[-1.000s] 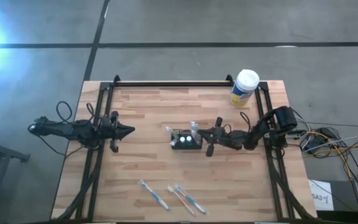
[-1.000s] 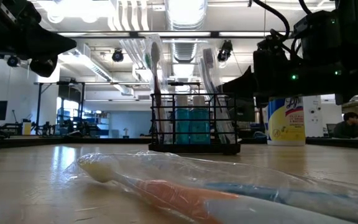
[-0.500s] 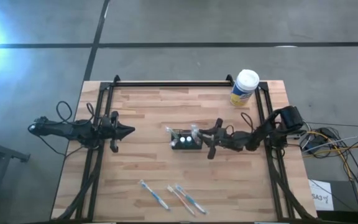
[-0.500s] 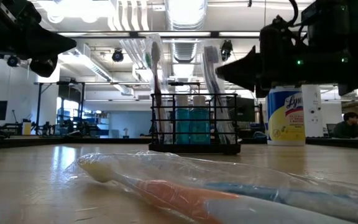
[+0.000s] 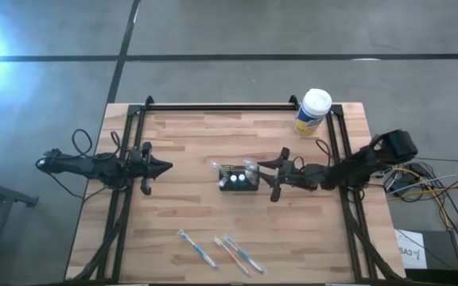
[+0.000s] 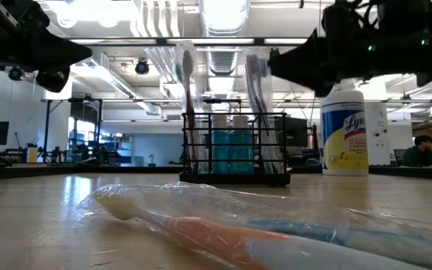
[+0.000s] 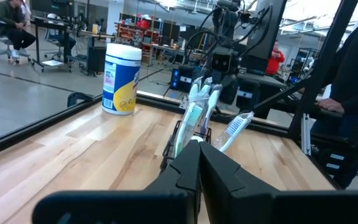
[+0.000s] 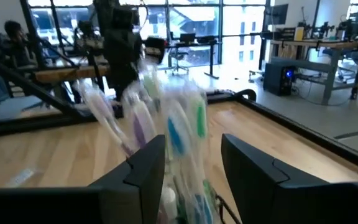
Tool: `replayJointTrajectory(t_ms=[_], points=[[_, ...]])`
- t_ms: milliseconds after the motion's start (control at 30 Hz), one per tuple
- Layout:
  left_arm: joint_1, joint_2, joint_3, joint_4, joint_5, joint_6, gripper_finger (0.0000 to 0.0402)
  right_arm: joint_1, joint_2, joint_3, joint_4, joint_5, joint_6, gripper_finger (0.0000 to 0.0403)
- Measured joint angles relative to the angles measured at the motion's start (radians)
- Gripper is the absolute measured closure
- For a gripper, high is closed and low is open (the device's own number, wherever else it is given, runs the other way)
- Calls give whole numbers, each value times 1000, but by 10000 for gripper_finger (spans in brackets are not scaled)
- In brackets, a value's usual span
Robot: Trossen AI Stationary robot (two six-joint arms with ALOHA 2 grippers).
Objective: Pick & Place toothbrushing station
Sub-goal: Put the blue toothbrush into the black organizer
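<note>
Wrapped toothbrushes (image 5: pixel 221 250) lie at the near edge of the table (image 5: pixel 181 206). Mid-table stands the caddy (image 5: pixel 238 179), upright, brushes and blue bottles inside (top-heavy, likely to tip). Right gripper (image 5: pixel 265 176) is just beside the caddy's right side, up at brush-head height, fingers spread, holding nothing; its wrist view shows the wrapped brush heads in the gap between the fingers. Left gripper (image 5: pixel 164 168) waits at the left, well apart, fingers pressed together, empty. Canister (image 5: pixel 312 111) sits in the far right corner. Judgement: caddy is light, stiff wire mesh; pinch a side wall or the top rim, not the loose, slippery brushes.
</note>
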Motion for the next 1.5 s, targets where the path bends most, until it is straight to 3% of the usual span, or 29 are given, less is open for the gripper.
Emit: replayJointTrajectory(t_ms=[233,367,500,667,800,933,1100,1500], points=[[0,0,0,0,17,-4,387,74,-196,23,-210,0,-5,257],[0,0,0,0,25,-6,387,156,-296,153,-590,0,35,269],[0,0,0,0,25,-9,387,241,-295,361,-1079,4,220,284],[0,-2,3,0,26,-13,388,333,-162,583,-1422,5,466,302],[0,-3,9,0,25,-12,387,382,-18,725,-1499,-32,568,312],[0,-3,12,0,31,-27,387,412,149,861,-1518,-139,643,319],[0,-3,12,0,88,-38,387,431,366,1044,-1534,-222,734,323],[0,-3,12,0,222,-69,388,425,754,1492,-1962,-293,979,278]])
